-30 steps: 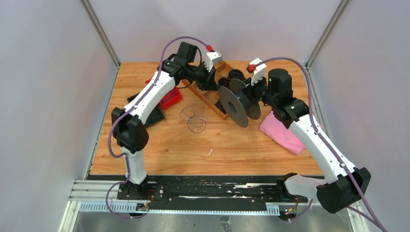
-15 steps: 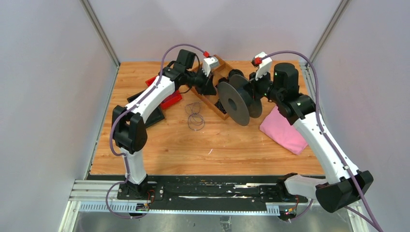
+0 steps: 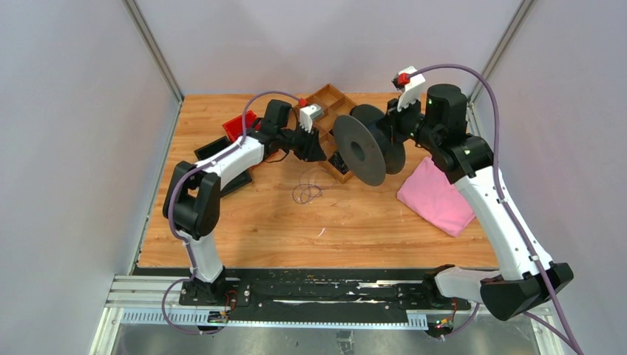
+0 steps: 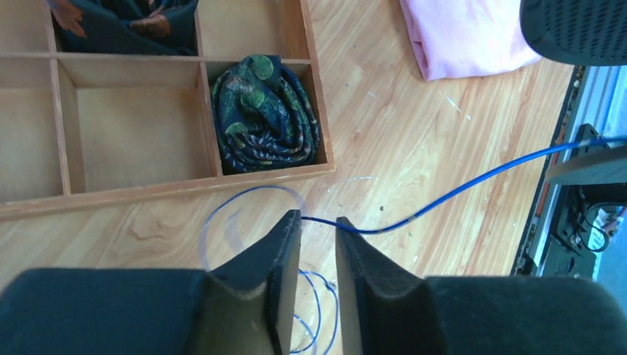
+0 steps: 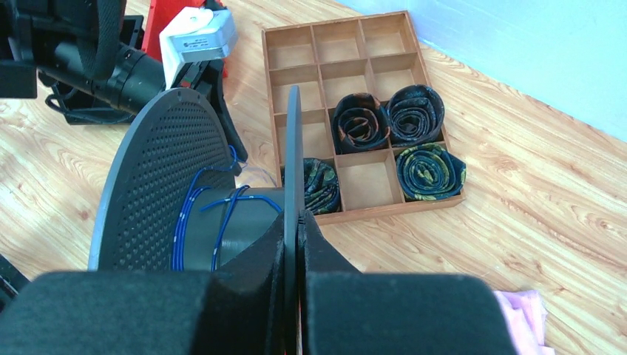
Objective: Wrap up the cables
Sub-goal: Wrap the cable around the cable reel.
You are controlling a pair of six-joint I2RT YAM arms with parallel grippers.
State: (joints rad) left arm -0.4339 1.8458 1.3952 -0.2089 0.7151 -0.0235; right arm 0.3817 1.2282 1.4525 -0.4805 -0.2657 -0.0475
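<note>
A thin blue cable runs in from the right and crosses the tips of my left gripper, whose jaws stand apart with a clear gap. Loose loops of the cable lie on the table below it. My left gripper hovers beside the wooden tray, left of the dark grey spool. A few turns of cable sit on the spool's hub. My right gripper is shut on the spool's thin flange and holds the spool above the table, with its perforated disc to the left.
A wooden compartment tray holds rolled patterned ties. A pink cloth lies at the right of the table. A red object and a flat black item sit at the left, under the left arm.
My left gripper has opened and drawn back toward the table's middle. The right arm has raised the spool and swung it back. The loose loops have shifted slightly nearer.
</note>
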